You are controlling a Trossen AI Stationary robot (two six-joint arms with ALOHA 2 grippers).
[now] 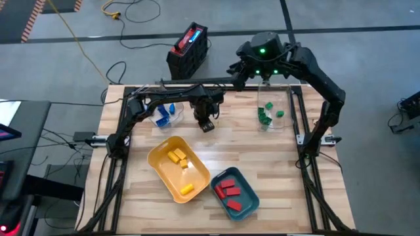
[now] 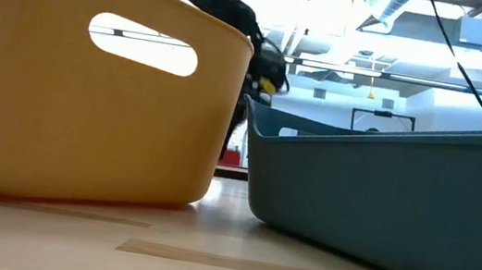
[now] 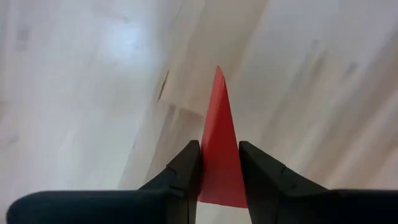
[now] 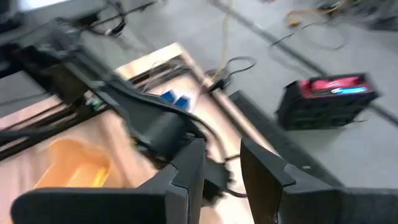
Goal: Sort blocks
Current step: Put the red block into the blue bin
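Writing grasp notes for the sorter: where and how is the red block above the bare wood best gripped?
Across its two flat long sides, from above. The left gripper has its fingers pressed on either side of the red block, whose narrow body fits between them above the table.

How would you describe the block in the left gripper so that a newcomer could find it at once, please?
Start at the yellow oblong plastic tray; beyond its far end hangs the left gripper. Between its dark fingers sits a small red plastic block, the only one outside a tray or container.
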